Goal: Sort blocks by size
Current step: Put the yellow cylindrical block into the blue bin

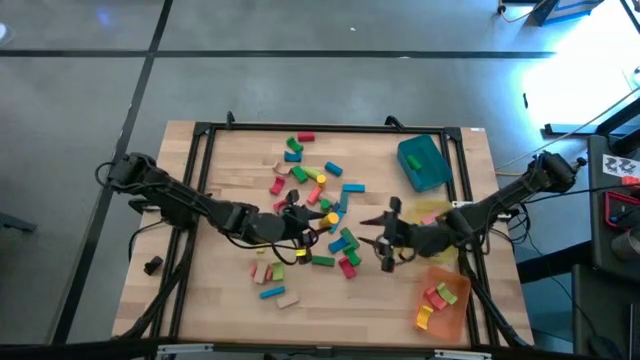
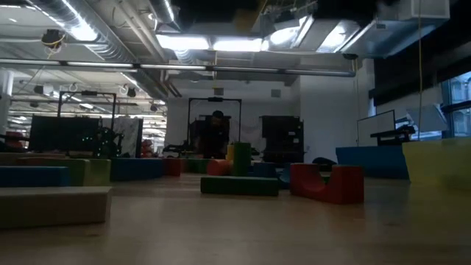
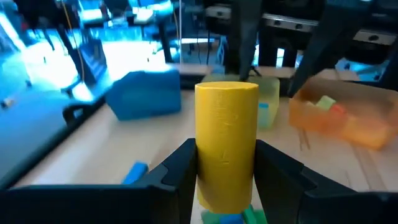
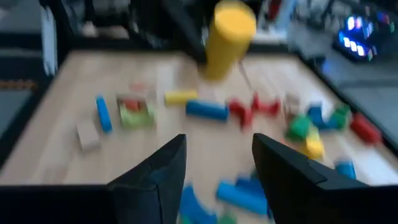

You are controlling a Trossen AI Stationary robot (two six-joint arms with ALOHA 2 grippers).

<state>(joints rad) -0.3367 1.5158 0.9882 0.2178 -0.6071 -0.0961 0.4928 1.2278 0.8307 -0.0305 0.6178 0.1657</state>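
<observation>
The left gripper point(image 3: 225, 186) clamps a yellow cylinder point(image 3: 226, 146) — upright, above the scattered blocks point(image 1: 312, 222). The right gripper point(image 4: 217, 168) hangs beside that pile — jaws parted, empty.

Three trays point(image 1: 424, 163), dozens of blocks point(image 1: 322, 261)

Blocks spread mid-table, trays to the right.
The blocks point(image 1: 310, 215) lie between both arms; one tray point(image 1: 423, 162) sits behind the right arm, another tray point(image 1: 447, 305) before it.

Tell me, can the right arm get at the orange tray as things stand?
Probably yes. The right gripper is open and empty, and the orange tray sits just beside that arm at the table's near right corner, with nothing visible between them.
</observation>
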